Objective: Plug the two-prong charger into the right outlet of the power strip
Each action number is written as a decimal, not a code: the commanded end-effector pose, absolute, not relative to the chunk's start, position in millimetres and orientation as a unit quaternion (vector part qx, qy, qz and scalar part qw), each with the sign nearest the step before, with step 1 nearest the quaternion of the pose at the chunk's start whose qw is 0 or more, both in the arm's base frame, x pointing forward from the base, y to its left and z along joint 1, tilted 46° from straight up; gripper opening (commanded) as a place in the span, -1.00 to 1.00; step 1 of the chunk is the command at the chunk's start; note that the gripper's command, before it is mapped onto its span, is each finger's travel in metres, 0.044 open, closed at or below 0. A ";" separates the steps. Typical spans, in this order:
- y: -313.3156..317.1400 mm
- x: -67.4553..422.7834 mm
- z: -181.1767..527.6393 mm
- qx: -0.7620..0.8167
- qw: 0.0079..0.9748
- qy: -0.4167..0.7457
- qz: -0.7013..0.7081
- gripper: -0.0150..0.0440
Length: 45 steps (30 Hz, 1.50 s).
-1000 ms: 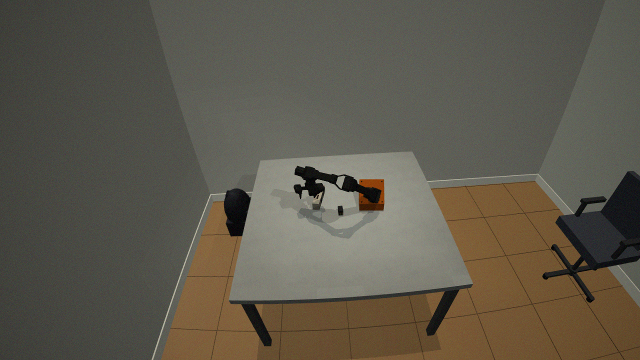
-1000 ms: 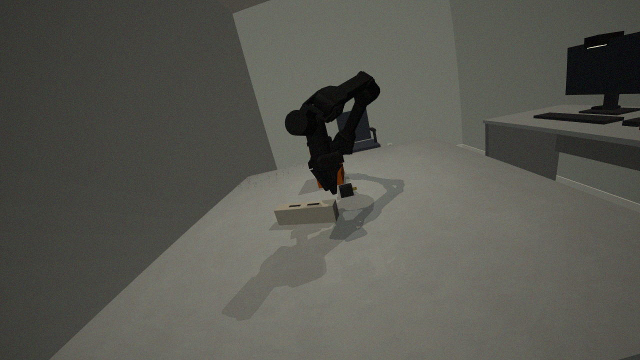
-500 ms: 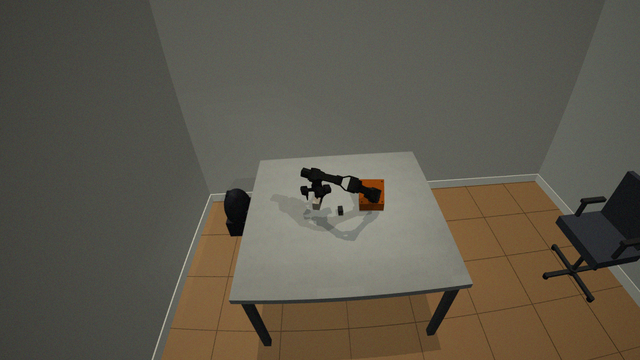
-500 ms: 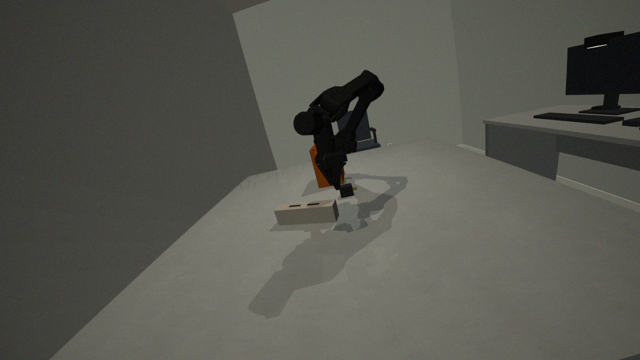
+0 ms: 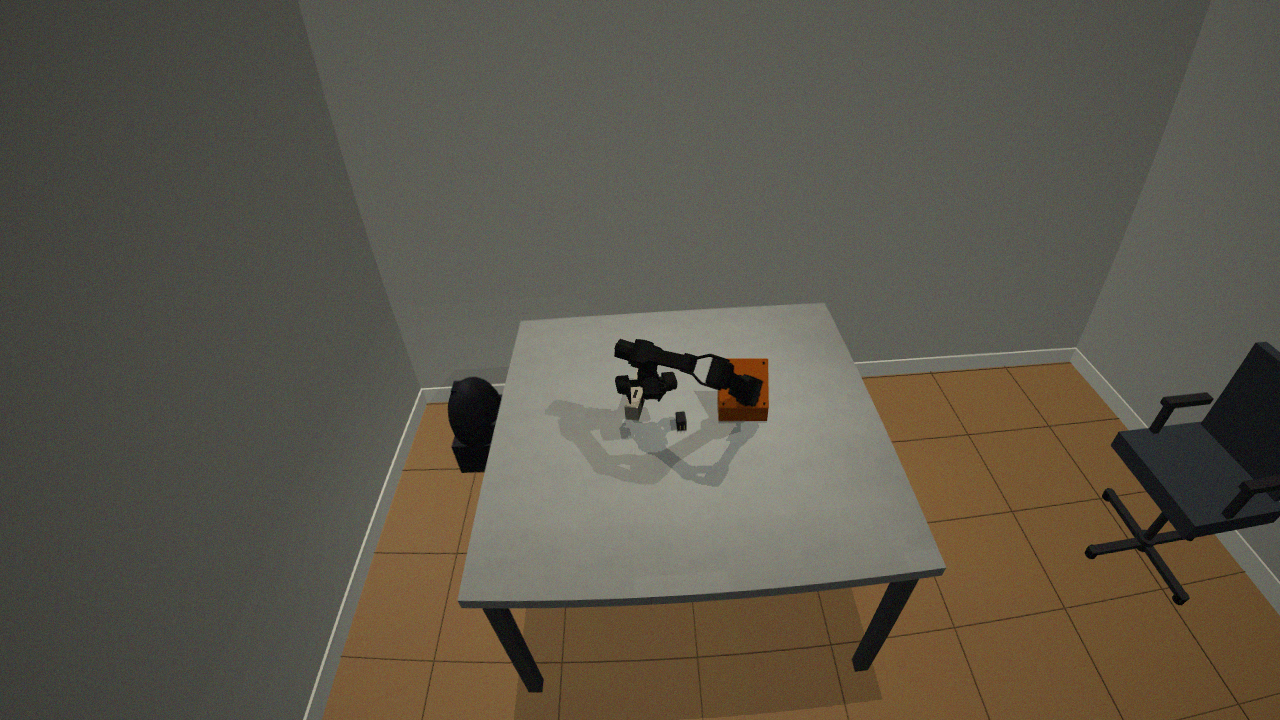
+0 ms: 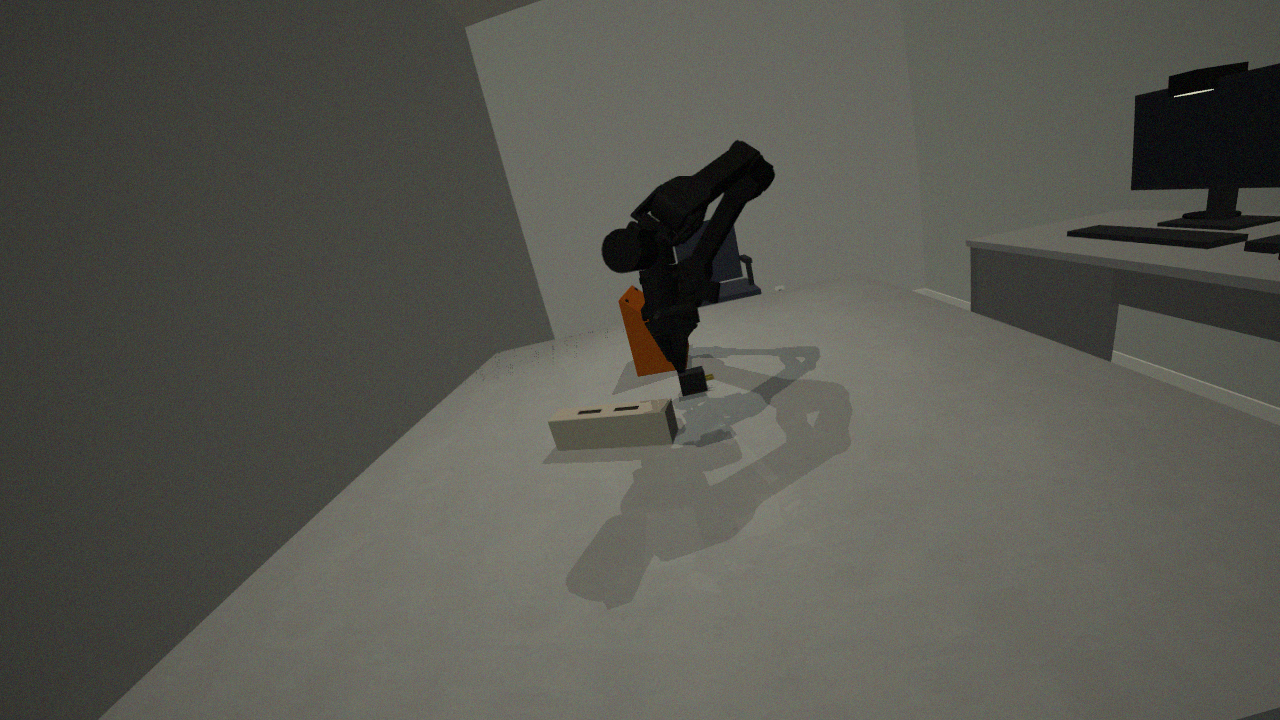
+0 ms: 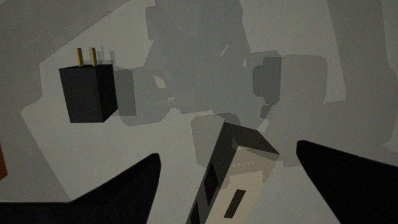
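Note:
The black two-prong charger (image 5: 682, 419) (image 6: 691, 383) (image 7: 88, 91) lies on its side on the grey table (image 5: 671, 528) (image 6: 895, 537), its yellow prongs (image 7: 86, 56) pointing away from the power strip. The beige power strip (image 5: 633, 411) (image 6: 613, 423) (image 7: 240, 180) lies flat with dark slots on top. My gripper (image 5: 642, 391) (image 6: 682, 362) (image 7: 227, 154) is open and empty. It points down over the strip's end nearest the charger. In the wrist view that end shows between my two black fingers, and the charger lies apart at the upper left.
The arm's orange base block (image 5: 756, 368) (image 6: 640, 335) stands on the table close behind the charger. A dark office chair (image 5: 1199, 447) stands on the floor at the right, a black object (image 5: 472, 416) off the table's left edge. A desk with a monitor (image 6: 1199, 134) stands far off.

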<state>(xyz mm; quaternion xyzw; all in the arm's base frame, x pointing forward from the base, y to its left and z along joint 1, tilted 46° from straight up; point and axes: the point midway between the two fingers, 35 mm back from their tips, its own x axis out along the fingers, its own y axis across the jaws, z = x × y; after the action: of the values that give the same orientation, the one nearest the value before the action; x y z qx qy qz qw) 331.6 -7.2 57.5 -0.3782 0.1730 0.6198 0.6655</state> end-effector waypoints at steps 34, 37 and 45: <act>22.3 221.4 40.9 -0.333 0.642 0.243 0.646 1.00; 25.2 221.5 37.9 -0.333 0.642 0.243 0.646 1.00; 32.3 221.6 30.8 -0.333 0.642 0.243 0.646 1.00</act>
<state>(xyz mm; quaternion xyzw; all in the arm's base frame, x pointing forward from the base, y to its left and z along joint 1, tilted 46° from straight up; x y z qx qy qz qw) 223.0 29.4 34.0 -0.3365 0.2418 0.6452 0.6418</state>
